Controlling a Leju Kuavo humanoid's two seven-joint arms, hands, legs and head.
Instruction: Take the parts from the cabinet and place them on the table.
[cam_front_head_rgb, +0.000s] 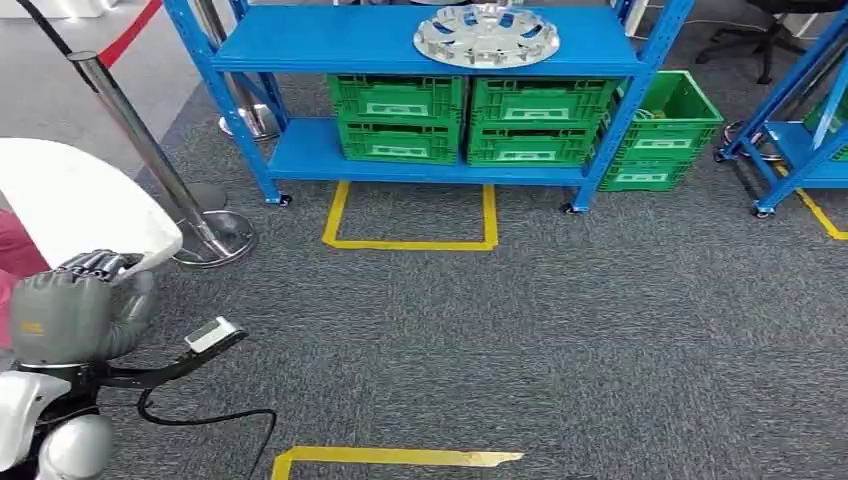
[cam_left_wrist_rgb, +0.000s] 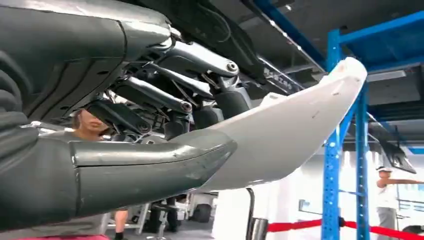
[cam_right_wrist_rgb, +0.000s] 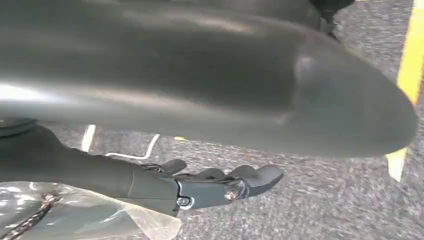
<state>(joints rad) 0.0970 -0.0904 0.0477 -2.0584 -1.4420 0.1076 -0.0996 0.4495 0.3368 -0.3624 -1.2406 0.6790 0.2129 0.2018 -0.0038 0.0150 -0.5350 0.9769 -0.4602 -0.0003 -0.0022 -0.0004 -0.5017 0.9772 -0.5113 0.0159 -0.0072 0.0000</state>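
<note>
The blue cabinet (cam_front_head_rgb: 420, 60) stands at twelve o'clock across the grey carpet, well apart from the robot, with four green crates (cam_front_head_rgb: 470, 120) on its lower shelf and another green crate (cam_front_head_rgb: 665, 130) on the floor at one o'clock. On its top shelf lies a silver wheel cover (cam_front_head_rgb: 487, 35), not yet fetched by my reckoning.

At nine o'clock a large white curved part (cam_front_head_rgb: 70, 195) is carried at the robot's left side. The left hand (cam_front_head_rgb: 75, 310) grips it: in the left wrist view the thumb lies under the white shell (cam_left_wrist_rgb: 300, 125) and the darker fingers (cam_left_wrist_rgb: 165, 95) close over its edge.

The right hand (cam_right_wrist_rgb: 210, 187) hangs above the carpet, fingers loosely extended; whether they touch the clear plastic sheet (cam_right_wrist_rgb: 75, 215) just beside them I cannot tell.

One part seems taken and is in transit; setting it on the surface is still to come, then the wheel cover.
</note>
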